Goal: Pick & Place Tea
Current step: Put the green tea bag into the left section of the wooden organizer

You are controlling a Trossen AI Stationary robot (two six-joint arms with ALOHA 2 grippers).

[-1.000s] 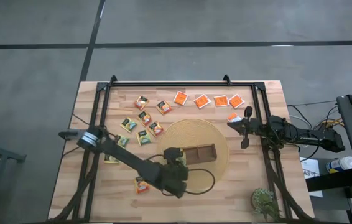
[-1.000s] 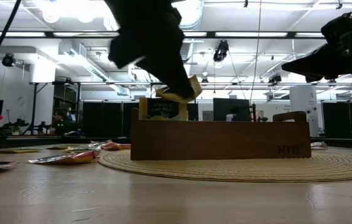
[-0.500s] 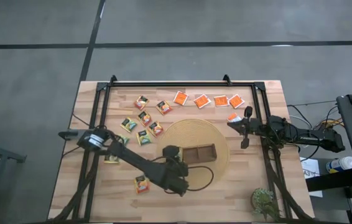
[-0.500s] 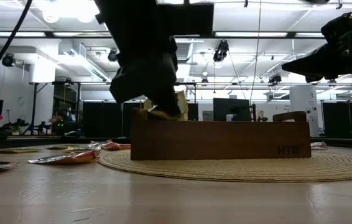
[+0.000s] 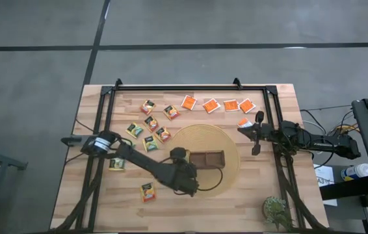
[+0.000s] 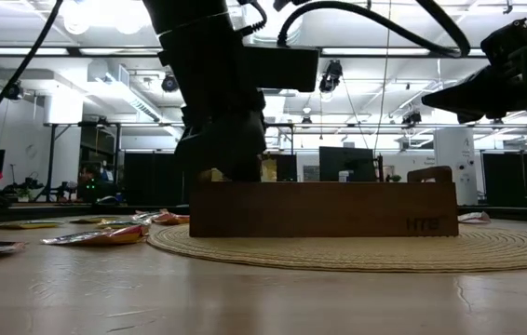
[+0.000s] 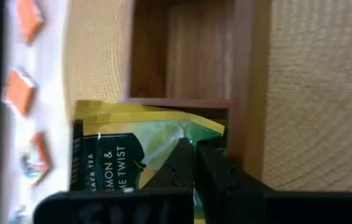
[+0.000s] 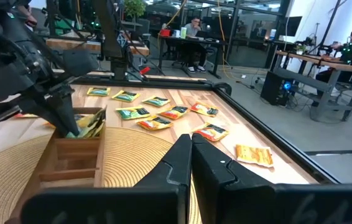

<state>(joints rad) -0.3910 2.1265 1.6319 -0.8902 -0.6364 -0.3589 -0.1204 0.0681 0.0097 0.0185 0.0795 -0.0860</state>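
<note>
Hiding tray (image 6: 324, 208) end compartment: left gripper (image 7: 194, 163) pinching sachet (image 7: 132, 149).

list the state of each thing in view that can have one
left gripper: shut on green-and-yellow sachet, lowered into the end compartment of the wooden tray
right gripper: shut, empty, above table's right side
wooden tray: on round woven mat
loose sachets: flat on table
</note>
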